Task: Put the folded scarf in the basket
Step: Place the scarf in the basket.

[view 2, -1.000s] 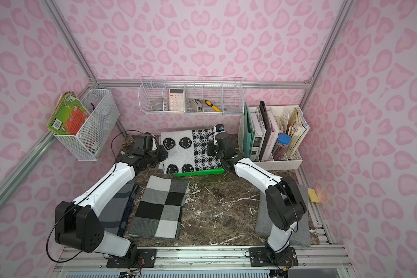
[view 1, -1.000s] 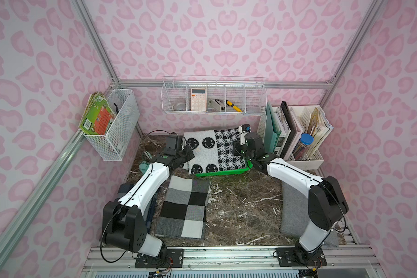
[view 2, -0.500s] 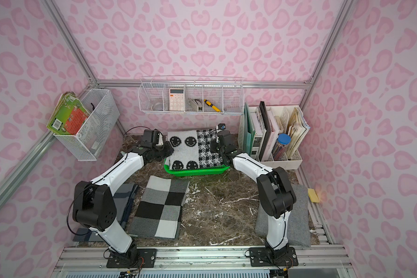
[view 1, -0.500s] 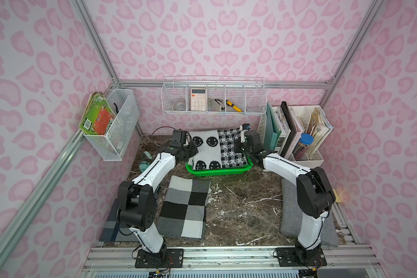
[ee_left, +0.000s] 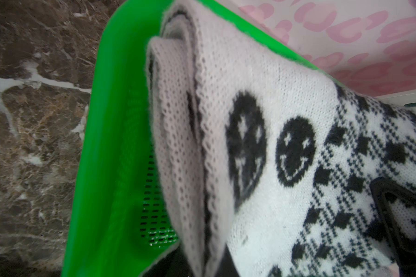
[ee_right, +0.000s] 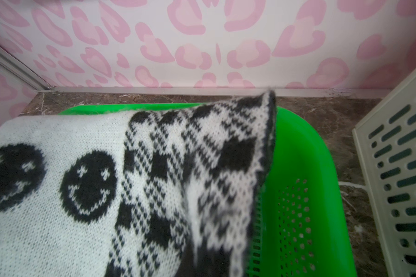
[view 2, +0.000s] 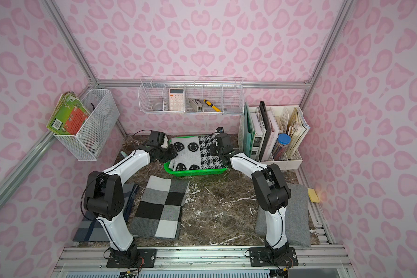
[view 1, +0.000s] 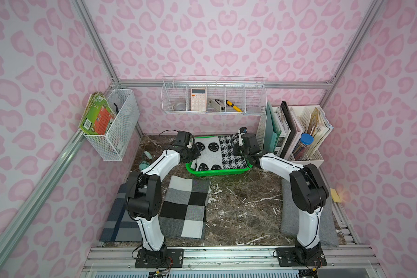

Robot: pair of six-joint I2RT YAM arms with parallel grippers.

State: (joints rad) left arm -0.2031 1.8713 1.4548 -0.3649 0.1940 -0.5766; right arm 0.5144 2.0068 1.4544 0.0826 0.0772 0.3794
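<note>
My left gripper and right gripper have jaws clamped on the smiley-patterned scarf over the green basket; no writing is readable.

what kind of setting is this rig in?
Likely a staged desk or home-office mock-up: a wire wall rack with a calculator, a file organizer of books, marble-look tabletop, pink patterned panels on aluminium framing.

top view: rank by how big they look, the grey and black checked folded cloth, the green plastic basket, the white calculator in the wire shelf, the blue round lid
1. Grey and black checked folded cloth, though it lies nearer the camera.
2. Green plastic basket.
3. White calculator.
4. Blue round lid.
</note>
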